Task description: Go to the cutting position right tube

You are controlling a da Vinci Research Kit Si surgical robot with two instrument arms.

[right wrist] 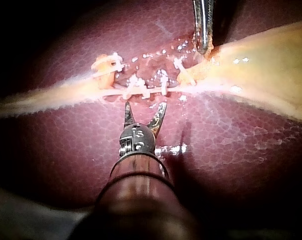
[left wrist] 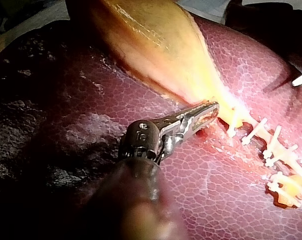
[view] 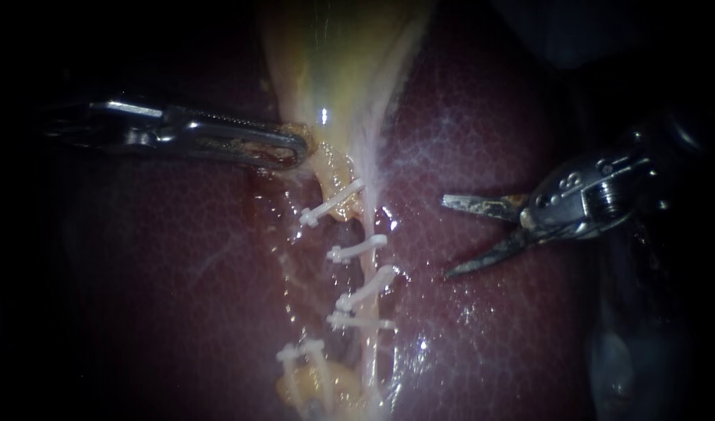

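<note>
On the left, our left instrument [view: 301,148] reaches in from the dark edge with its jaws closed on the pale tissue at the narrow lower end of the gallbladder [view: 338,54], whose yellow body rises from there out of the endoscope view. Just below that grip a row of white clips [view: 357,249] crosses the pale strands running down the middle. The right tube [view: 370,270] is the whitish strand on the right side of that bundle, and it carries several of the clips one below another. To its right lies the bare, glistening dark red liver [view: 490,117]. Over it hangs our right instrument [view: 446,238], its two blades spread wide apart and holding nothing, tips turned toward the clipped tube, near it but not touching.
</note>
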